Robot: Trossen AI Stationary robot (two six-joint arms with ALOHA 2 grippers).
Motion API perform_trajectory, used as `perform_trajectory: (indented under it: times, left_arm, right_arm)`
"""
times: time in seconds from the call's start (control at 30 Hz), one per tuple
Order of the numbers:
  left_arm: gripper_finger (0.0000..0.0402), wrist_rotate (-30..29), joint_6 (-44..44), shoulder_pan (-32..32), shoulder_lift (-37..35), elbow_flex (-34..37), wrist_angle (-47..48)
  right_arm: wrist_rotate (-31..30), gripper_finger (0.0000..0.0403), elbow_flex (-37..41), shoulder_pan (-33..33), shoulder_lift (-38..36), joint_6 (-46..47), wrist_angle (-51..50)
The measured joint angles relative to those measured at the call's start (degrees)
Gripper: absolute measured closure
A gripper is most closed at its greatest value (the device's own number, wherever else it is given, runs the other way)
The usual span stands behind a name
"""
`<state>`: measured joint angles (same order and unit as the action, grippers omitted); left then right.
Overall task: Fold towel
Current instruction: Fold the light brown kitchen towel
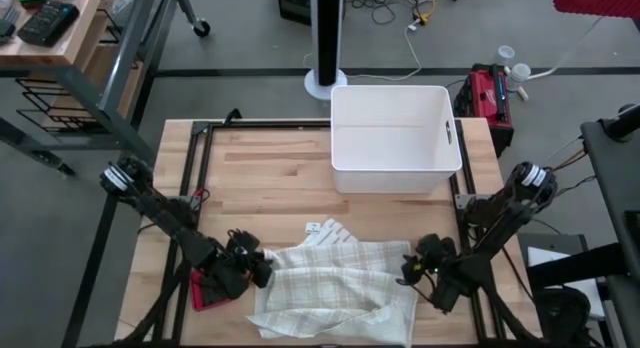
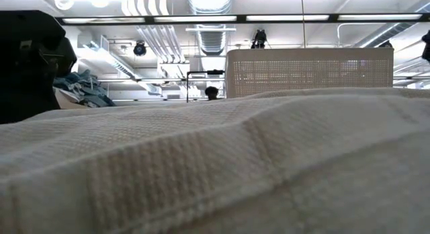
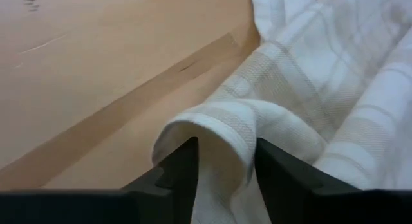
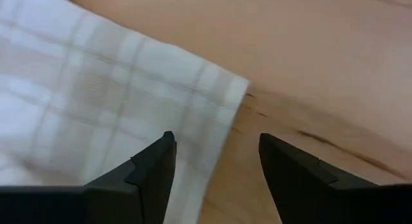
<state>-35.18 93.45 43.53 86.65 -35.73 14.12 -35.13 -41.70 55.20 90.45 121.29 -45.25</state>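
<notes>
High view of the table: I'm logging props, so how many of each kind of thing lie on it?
Towel: 1
White bin: 1
Red thing under the left hand: 1
Small white item by the towel: 1
Total: 4

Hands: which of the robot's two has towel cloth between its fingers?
The left hand: a bunched fold of the towel sits between its fingers. The right hand stands open above a flat towel corner, gripping nothing.
</notes>
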Motion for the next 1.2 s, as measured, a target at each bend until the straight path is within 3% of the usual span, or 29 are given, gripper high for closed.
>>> perform_trajectory:
  times: [0.17,0.3,0.57,0.7,0.9,1.2]
  left_arm:
    - [0.0323,0.35,-1.49,-0.5,-0.18,0.26,-0.8]
    - [0.0388,0.62,-3.27,-1.11,-0.22,0.27,-1.87]
    - [0.0399,0.76,-6.82,-1.71,-0.41,-0.33,-1.87]
    - [0.04,0.26,-11.39,-0.64,-3.6,-3.22,2.0]
    - [0.0401,-2.36,-11.67,4.15,-12.6,-10.58,16.08]
    - [0.0401,-3.34,-17.83,10.71,-18.71,-24.12,27.21]
  right_arm:
    - [0.13,0.0208,1.06,-0.69,-1.35,-1.1,1.09]
    - [0.58,0.0251,3.88,-2.62,-4.04,-7.84,8.33]
    - [0.66,0.0389,11.8,-8.16,-11.06,-25.55,25.16]
    - [-1.62,0.04,11.69,-7.72,-14.95,-28.64,26.7]
    - [-10.75,0.0401,4.95,-2.66,-21.13,-38.51,26.86]
    - [-17.81,0.0402,-8.8,1.42,-21.04,-56.91,26.6]
